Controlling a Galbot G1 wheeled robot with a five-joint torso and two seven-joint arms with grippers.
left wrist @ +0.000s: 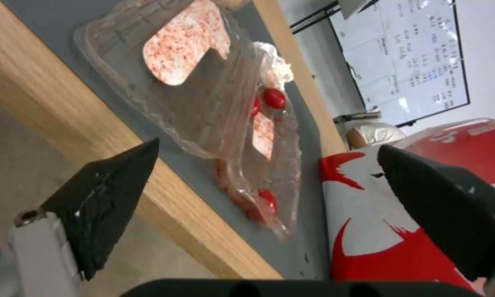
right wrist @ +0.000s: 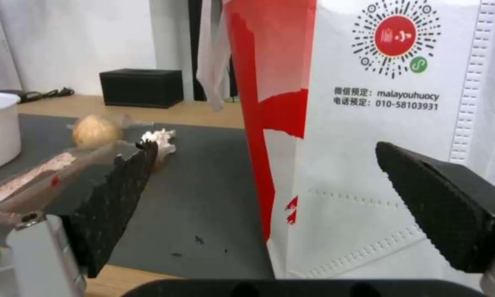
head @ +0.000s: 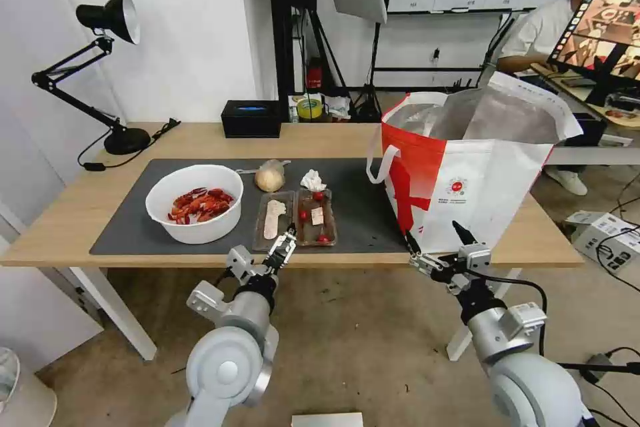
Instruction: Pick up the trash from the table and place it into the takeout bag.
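On the dark grey mat (head: 133, 227) of the table (head: 60, 227) stand a white bowl of red crayfish shells (head: 195, 203), a bagged beige bun (head: 270, 175), a crumpled tissue (head: 313, 181) and a clear tray with cherry tomatoes (head: 295, 218). The takeout bag (head: 467, 173) stands upright at the mat's right end, mouth open. My left gripper (head: 285, 245) hovers open at the table's front edge, just before the tray (left wrist: 203, 103). My right gripper (head: 433, 233) is open in front of the bag's white face (right wrist: 379, 144), close to it.
A black box (head: 251, 119) and a black desk lamp (head: 110, 17) stand at the table's back. A person sits at a desk with a monitor (head: 603, 27) behind the bag. A white box (head: 603, 230) and cables lie on the floor at right.
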